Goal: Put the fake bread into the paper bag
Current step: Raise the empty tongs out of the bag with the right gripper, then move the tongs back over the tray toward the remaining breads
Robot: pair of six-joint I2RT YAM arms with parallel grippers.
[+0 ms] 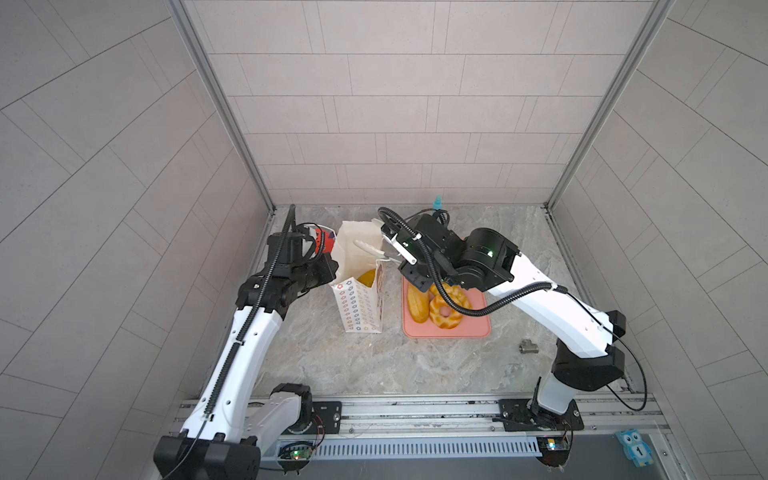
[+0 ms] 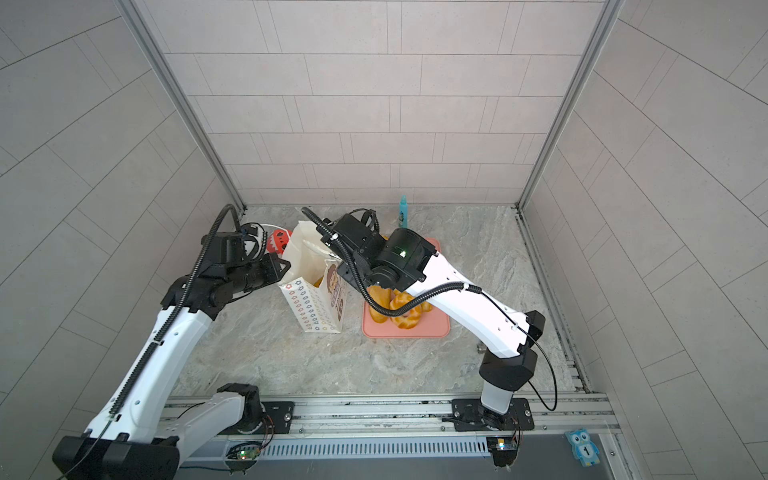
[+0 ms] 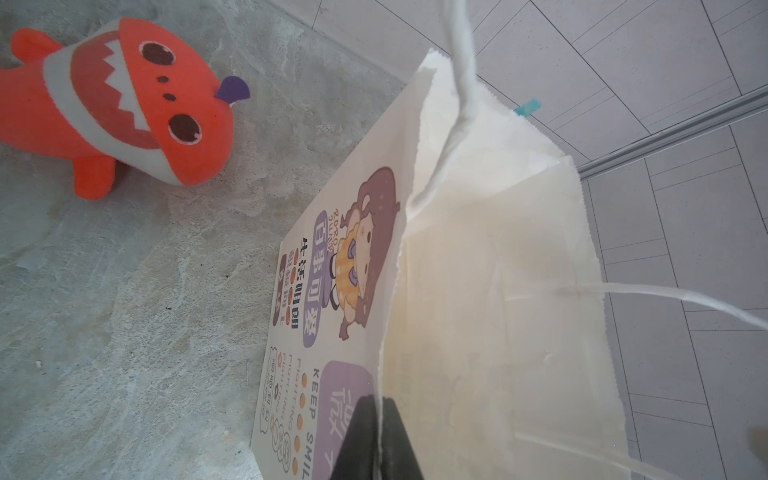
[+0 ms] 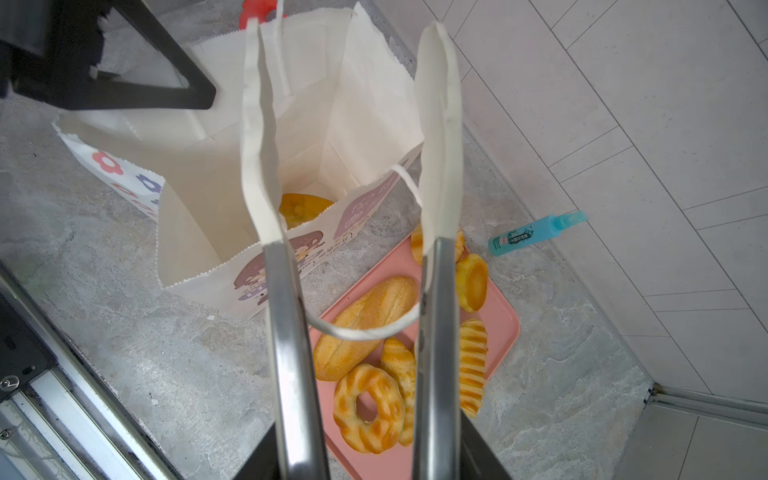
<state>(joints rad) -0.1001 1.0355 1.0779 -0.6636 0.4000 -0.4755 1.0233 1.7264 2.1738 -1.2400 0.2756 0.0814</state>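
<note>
The left tool [image 3: 379, 440] pinches the rim of the paper bag [image 3: 478, 291], which stands upright toward the left edge of the tabletop [image 1: 374, 365]. The right tool [image 4: 365, 461] grips tongs [image 4: 286, 332], tips parted and empty above the bag. One bread [image 4: 305, 208] lies inside, with more on the pink tray [image 4: 505, 320] beside it.

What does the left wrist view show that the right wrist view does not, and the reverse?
Only the left wrist view: the face of the shark toy. Only the right wrist view: the tongs, the pink tray with fake bread on it, and one bread inside the paper bag. Both: that bag, open, held at its rim by the left gripper.
</note>
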